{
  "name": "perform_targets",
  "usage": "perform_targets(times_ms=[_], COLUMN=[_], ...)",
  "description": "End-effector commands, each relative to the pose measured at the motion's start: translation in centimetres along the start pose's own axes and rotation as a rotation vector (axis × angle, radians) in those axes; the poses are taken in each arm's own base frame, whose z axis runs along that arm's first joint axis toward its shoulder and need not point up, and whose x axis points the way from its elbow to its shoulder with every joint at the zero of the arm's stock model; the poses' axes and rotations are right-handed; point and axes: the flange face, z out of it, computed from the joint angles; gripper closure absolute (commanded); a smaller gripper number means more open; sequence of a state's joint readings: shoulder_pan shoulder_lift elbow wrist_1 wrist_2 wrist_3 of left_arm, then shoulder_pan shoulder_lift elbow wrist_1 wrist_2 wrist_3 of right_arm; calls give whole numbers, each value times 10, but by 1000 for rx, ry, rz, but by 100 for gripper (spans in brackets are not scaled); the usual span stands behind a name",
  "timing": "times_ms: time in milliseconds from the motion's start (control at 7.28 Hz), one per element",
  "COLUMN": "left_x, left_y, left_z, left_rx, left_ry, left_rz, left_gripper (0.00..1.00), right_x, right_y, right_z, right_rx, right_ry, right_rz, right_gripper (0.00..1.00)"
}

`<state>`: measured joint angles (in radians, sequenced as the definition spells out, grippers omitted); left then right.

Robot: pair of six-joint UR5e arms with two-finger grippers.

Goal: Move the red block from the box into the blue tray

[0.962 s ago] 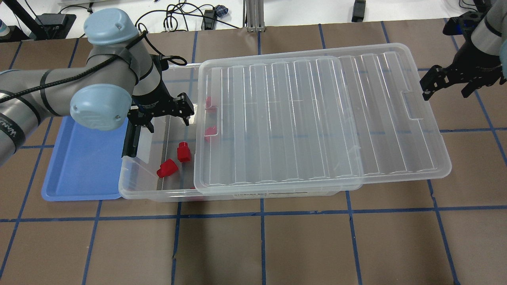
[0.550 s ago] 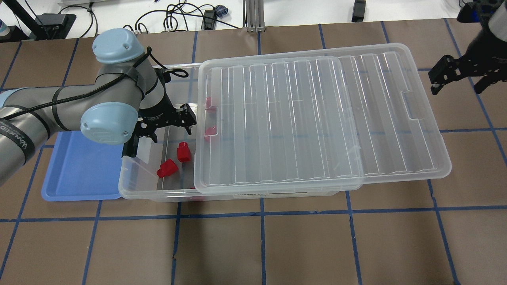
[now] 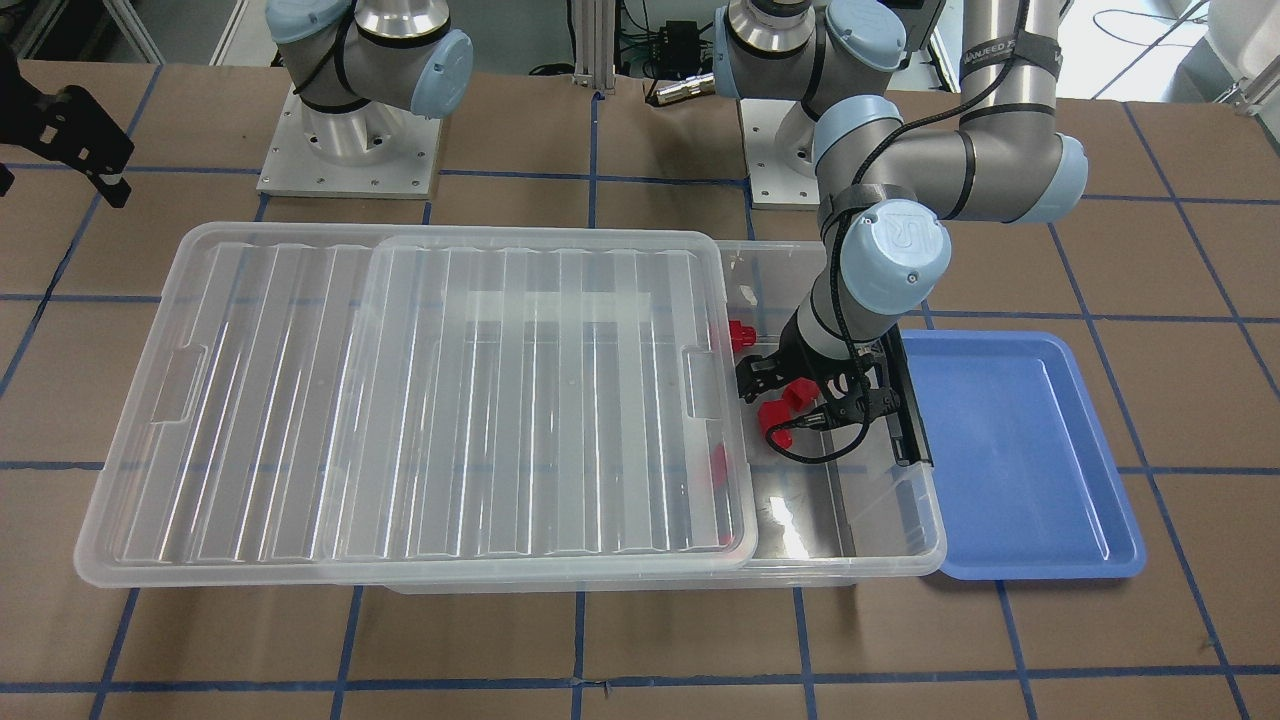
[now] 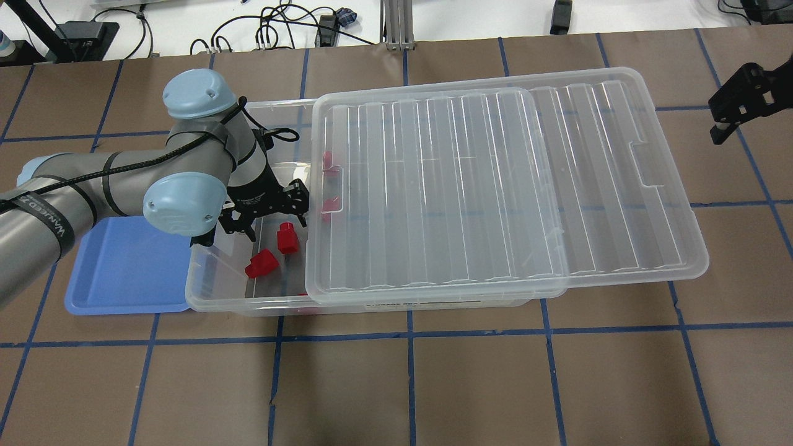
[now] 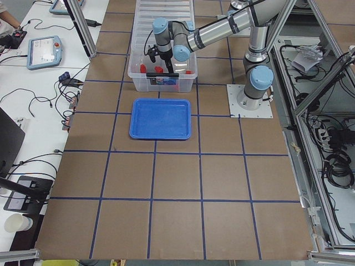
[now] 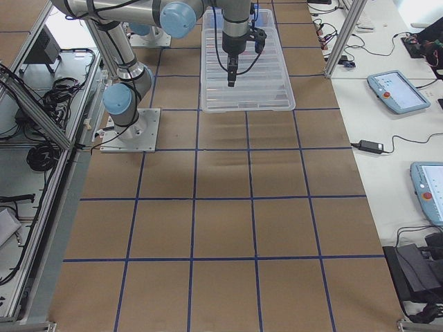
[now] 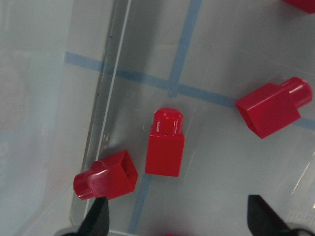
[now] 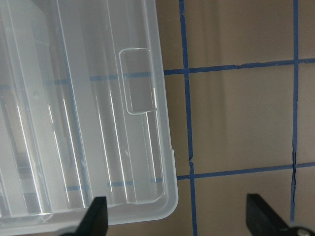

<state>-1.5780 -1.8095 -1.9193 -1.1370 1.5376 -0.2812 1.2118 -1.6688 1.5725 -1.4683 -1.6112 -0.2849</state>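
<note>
The clear box (image 4: 217, 302) lies across the table with its ribbed lid (image 4: 495, 186) slid to the right, so its left end is open. Two red blocks (image 4: 287, 238) (image 4: 261, 263) lie in that open end, and more show red under the lid's edge. My left gripper (image 4: 272, 217) is open inside the open end, just above the blocks. In the left wrist view three red blocks (image 7: 165, 142) (image 7: 106, 174) (image 7: 273, 108) lie on the box floor between and ahead of the fingertips (image 7: 98, 219). The blue tray (image 4: 118, 272) lies empty left of the box. My right gripper (image 4: 737, 105) is open and empty beyond the lid's right end.
The box's black latch handle (image 3: 905, 410) stands on the end wall between my left gripper and the blue tray (image 3: 1010, 450). The lid (image 3: 400, 400) overhangs the box's other end. Brown table with blue tape lines lies all around (image 4: 409, 384).
My left gripper has moved right and toward the front, lower over the red blocks in the box. My right gripper has drawn back up and to the right, away from the lid.
</note>
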Motion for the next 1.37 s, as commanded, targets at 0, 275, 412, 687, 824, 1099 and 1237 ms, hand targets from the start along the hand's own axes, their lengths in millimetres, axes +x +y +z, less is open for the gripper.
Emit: perform_targets(times_ms=[0, 275, 412, 687, 824, 1099, 1237], left_x=[-6, -6, -5, -3, -3, -1, -1], left_y=[2, -2, -3, -9, -10, -14, -14], left_z=[27, 43, 51, 59, 60, 58, 56], left_rx=[2, -6, -15, 8, 11, 35, 40], left_ry=[6, -1, -2, 0, 0, 7, 7], left_rz=[4, 8, 8, 13, 12, 33, 37], left_gripper=[0, 0, 0, 0, 4, 16, 16], right_x=[-1, -1, -4, -11, -18, -18, -18], right_y=[0, 3, 2, 2, 1, 0, -1], right_z=[1, -1, 2, 5, 5, 7, 7], right_rx=[-4, -16, -21, -28, -30, -31, -30], right_ry=[-7, -5, -19, -23, -20, -22, -22], right_rz=[-5, -3, -3, 32, 17, 17, 17], right_gripper=[0, 0, 0, 0, 0, 0, 0])
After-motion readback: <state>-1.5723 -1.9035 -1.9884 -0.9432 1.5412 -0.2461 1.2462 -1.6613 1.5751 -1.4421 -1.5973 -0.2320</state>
